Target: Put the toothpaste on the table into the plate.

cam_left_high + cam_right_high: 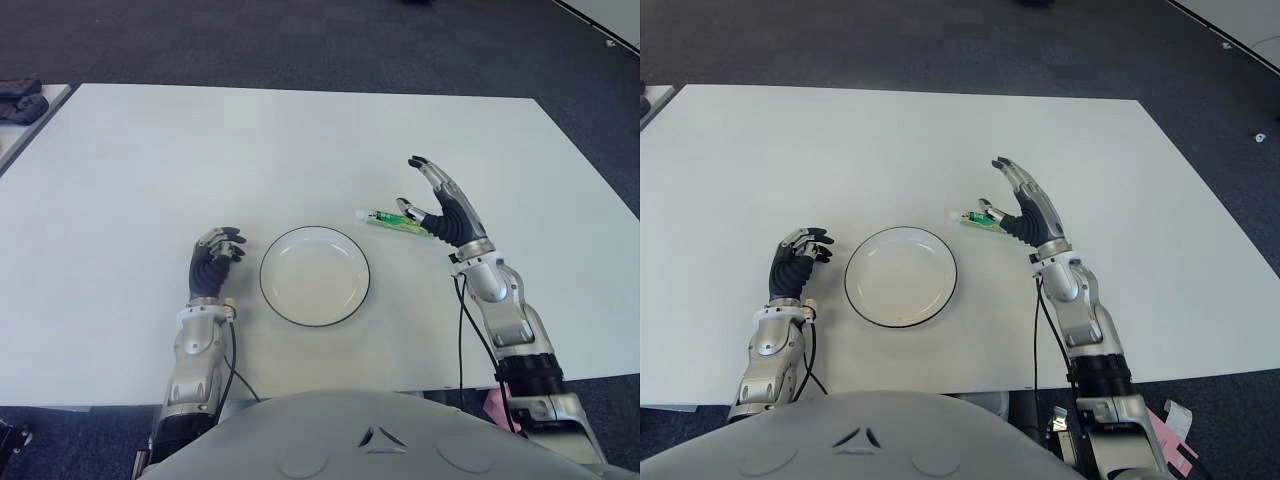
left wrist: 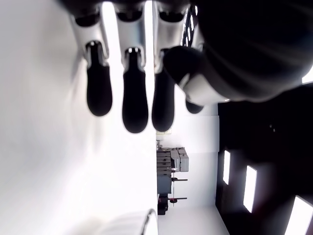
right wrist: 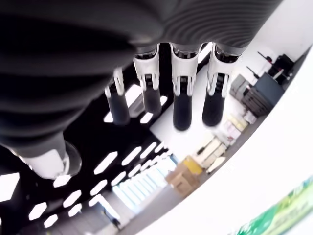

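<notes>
A green and white toothpaste tube [image 1: 388,220] lies flat on the white table [image 1: 300,150], just right of the plate and apart from it. The round white plate [image 1: 275,300] with a dark rim has nothing in it. My right hand [image 1: 443,210] is open with fingers spread, at the tube's right end, its thumb well above the tube without closing on it. In the right wrist view the tube [image 3: 286,214] shows below the straight fingers [image 3: 182,110]. My left hand [image 1: 213,258] shows left of the plate, curled and holding nothing.
The table's front edge runs just before my forearms, its right edge beyond the right arm. A dark object [image 1: 20,100] sits on a neighbouring table at far left. A black cable [image 1: 470,330] hangs along the right forearm.
</notes>
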{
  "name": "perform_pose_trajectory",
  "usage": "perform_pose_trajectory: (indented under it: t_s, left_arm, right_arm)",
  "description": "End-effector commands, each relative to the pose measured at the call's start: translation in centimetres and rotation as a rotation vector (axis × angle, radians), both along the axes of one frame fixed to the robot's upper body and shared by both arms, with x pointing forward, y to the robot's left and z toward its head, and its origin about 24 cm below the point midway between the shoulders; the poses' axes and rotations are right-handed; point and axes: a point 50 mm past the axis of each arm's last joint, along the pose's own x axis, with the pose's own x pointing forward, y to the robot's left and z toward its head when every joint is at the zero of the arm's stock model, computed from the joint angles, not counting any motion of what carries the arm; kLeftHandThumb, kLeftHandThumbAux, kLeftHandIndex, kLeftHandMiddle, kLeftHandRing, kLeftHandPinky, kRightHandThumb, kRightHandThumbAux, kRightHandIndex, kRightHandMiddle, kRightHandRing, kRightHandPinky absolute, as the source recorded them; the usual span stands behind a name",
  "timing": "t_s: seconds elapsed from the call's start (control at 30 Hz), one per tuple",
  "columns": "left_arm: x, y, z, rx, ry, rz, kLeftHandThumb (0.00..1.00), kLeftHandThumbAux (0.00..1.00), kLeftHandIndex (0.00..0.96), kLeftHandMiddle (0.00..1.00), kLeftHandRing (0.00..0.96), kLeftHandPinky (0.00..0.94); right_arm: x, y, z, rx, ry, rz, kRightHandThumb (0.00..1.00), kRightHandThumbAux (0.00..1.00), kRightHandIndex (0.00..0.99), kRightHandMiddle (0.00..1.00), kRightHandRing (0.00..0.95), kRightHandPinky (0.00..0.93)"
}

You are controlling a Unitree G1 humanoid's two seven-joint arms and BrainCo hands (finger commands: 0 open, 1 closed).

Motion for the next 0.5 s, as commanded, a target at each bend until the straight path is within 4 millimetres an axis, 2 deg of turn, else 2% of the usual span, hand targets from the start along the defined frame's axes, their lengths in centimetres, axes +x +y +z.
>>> perform_pose_trajectory:
  t_s: [0.03, 0.17, 0.27, 0.5]
  left_arm:
    - [-0.5, -0.2, -0.9, -0.015, 0.059, 0.01, 0.832, 0.682, 0.403, 0.484, 0.568, 0.543]
    - [-0.6, -0.2, -0.9, -0.018, 0.06, 0.01, 0.832, 0.683, 0.4, 0.486, 0.572, 0.546]
    - [-0.7, -0.3, -0.9, -0.017, 0.058, 0.01, 0.832, 0.683, 0.399, 0.487, 0.574, 0.548]
    - [-0.8, -0.3, -0.9, -0.016, 0.057, 0.008, 0.832, 0.683, 0.399, 0.487, 0.575, 0.549]
  right_arm:
    - [1.9, -0.5, -1.4, -0.164, 0.045, 0.018, 0.432, 0.223, 0.002, 0.001, 0.002, 0.003]
    - [2.2, -0.7, -1.5, -0.284, 0.047, 0.051, 0.45, 0.156, 0.0, 0.0, 0.0, 0.0]
    - [2.5, -0.5, -1.4, -0.386, 0.052, 0.082, 0.47, 0.136, 0.0, 0.0, 0.0, 0.0]
    - [3.1, 0.2, -0.7, -0.496, 0.089, 0.129, 0.518, 0.111, 0.0, 0.0, 0.0, 0.0]
